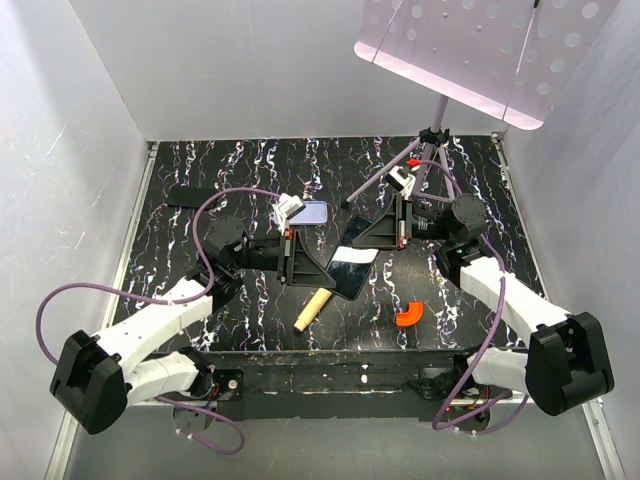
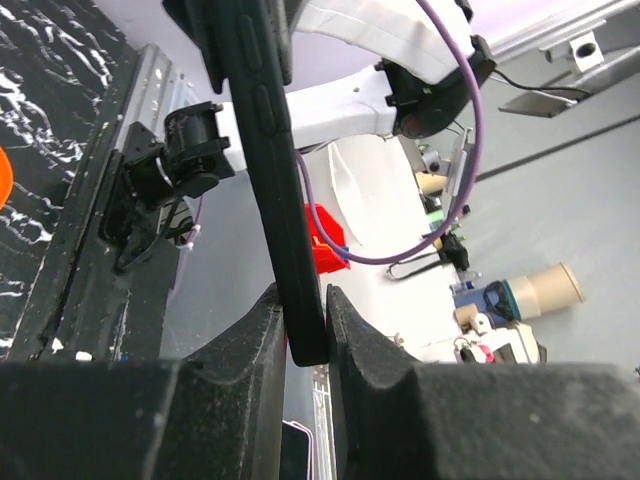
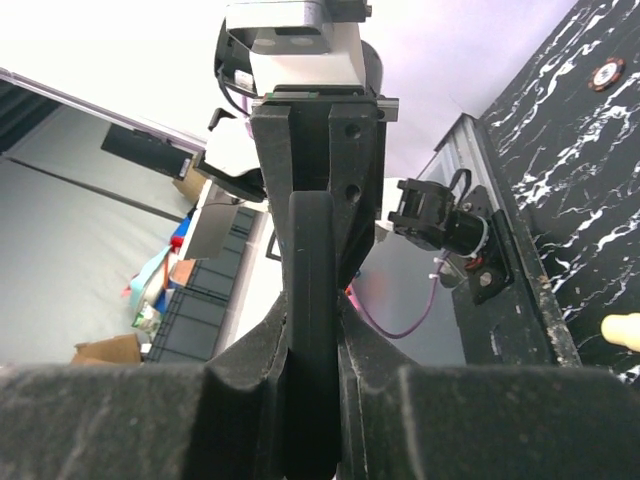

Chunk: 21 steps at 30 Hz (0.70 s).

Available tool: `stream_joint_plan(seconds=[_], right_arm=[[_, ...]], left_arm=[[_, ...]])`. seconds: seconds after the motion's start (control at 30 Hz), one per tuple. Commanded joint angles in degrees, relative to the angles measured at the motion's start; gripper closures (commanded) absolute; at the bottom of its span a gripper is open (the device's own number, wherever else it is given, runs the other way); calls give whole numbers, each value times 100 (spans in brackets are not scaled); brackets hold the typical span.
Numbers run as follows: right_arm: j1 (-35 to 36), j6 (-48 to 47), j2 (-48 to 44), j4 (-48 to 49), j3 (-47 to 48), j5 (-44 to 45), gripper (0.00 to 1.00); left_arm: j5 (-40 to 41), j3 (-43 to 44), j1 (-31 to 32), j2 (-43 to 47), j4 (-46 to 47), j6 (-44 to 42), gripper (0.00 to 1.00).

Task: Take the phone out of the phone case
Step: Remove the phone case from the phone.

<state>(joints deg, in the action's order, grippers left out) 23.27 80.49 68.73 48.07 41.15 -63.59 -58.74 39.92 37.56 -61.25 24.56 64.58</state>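
Note:
The phone, a thin black slab with a glossy face mirroring white light, is held off the table between both grippers. My left gripper is shut on its near-left end. In the left wrist view the phone's dark edge with side buttons rises from that gripper. My right gripper is shut on the far-right end. In the right wrist view the phone's edge stands between the closed fingers of that gripper. A lavender rectangle lies flat on the table behind the left gripper, apart from the phone.
An orange curved piece and a wooden cylinder lie near the front. A dull black flat rectangle lies at the far left. A tripod stand with a perforated panel stands at the back right.

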Motion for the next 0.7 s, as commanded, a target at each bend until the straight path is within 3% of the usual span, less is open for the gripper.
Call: stream_joint_plan(seconds=[0.0,0.13,0.2,0.27,0.37,0.5,0.67], right_arm=[[-42,203,202,255,121,5,99],[-24,581,229,447,236,-83,99],[2,975,255,781,271,-92,99],[11,1485,342,1342,280,-57,99],[38,2425,562,2431,368,-48,99],[46,3034,738,3067,552,-92,99],[55,3183,747,3032,675,-118,99]], left_arm=[[-1077,419,207,44,3033,494,100],[-1472,1016,506,-167,3721,108,100],[-1727,1289,655,-456,4589,370,100],[-1921,1544,752,-746,5337,625,100],[-2333,1974,867,-1212,5481,566,100],[-2931,2300,885,-1591,4509,-275,100],[-2837,2599,692,-1706,1700,-2778,100]])
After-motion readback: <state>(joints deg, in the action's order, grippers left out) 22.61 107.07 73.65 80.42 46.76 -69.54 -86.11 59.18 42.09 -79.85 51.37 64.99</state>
